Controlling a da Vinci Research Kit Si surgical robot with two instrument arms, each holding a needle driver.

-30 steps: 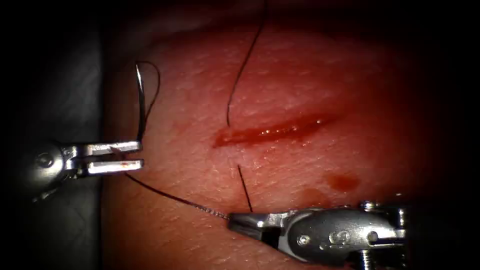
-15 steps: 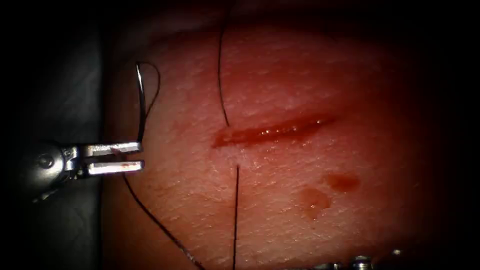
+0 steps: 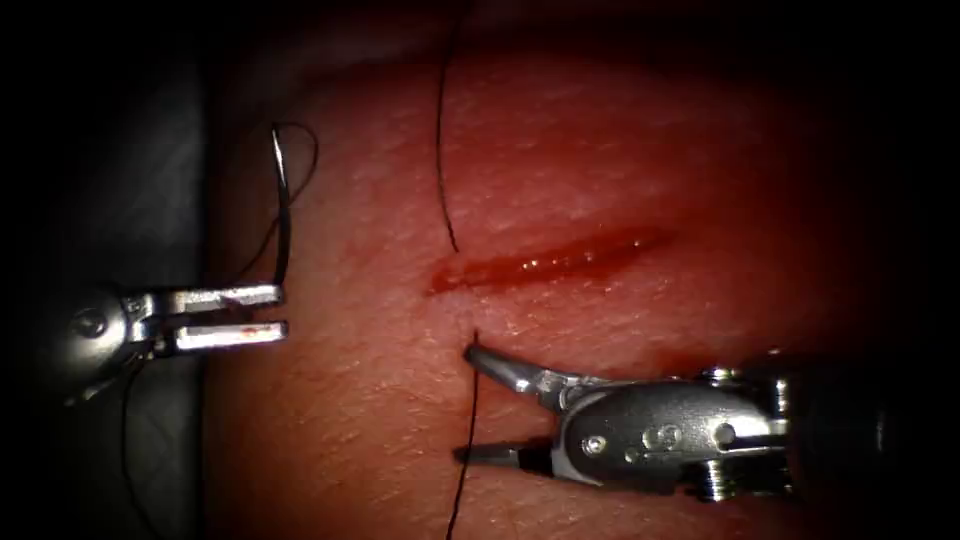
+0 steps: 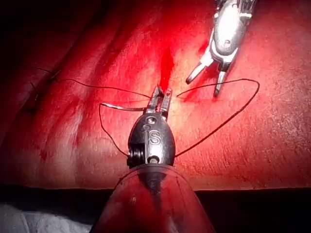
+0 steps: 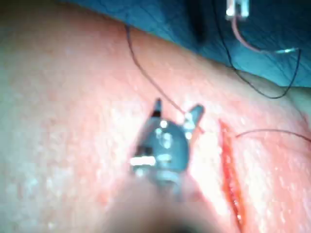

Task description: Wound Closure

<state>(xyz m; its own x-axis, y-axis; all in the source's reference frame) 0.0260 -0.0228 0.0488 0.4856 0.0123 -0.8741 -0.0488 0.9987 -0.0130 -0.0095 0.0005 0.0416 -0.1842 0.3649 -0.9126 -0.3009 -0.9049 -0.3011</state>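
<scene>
A dark grey cloth (image 3: 130, 180) is seen at the left side of the endoscope view, beside the edge of the meat. It looks soft and a bit wrinkled. In the right wrist view a blue cloth (image 5: 160, 24) is seen past the far edge. In the left wrist view a white cloth (image 4: 29, 216) is seen under the near edge.

A surgical training bench is shown, not an operating theatre. A slab of pork tissue (image 3: 620, 200) with a short cut (image 3: 545, 265) is lit by an endoscope's spotlight, edges falling into darkness. Blue drape (image 5: 204, 29) is seen beyond it, and white cloth (image 4: 29, 218) beneath its edge.
</scene>
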